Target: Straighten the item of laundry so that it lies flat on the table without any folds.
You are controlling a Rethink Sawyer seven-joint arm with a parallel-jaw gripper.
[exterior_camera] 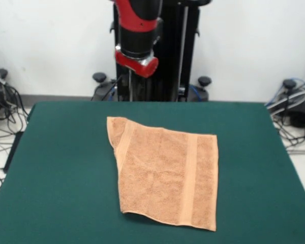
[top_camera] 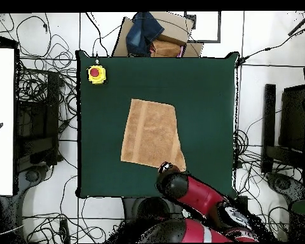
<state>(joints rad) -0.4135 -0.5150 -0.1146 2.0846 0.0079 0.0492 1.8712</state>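
- Peach-orange terry towel [exterior_camera: 168,175] lies mid-table on the dark green table [exterior_camera: 61,168], well clear of all table edges.
- Towel mostly spread out; two woven band stripes visible in front view, one near each short end.
- One corner not flat: in front view the near-left corner is folded under along a slanted crease, so that side of the outline runs diagonal instead of square. Overhead view shows the same corner [top_camera: 174,162] cut slanted, away from the arm.
- Red-and-black arm [top_camera: 190,190] reaches in over the table edge; its end sits above the corner that sticks out in overhead view, not the folded one.
- Gripper [exterior_camera: 130,84]: only the wrist housing and a dark stem below it show in front view, above and behind the towel's far edge. Can't tell if spread or pressed together, but it is well above the cloth and not touching it.
- Yellow box with red button [top_camera: 96,74] on a table corner, well apart from towel.
- Judgement: nearly done; the remaining job is pulling that one corner outward to square the rectangle.
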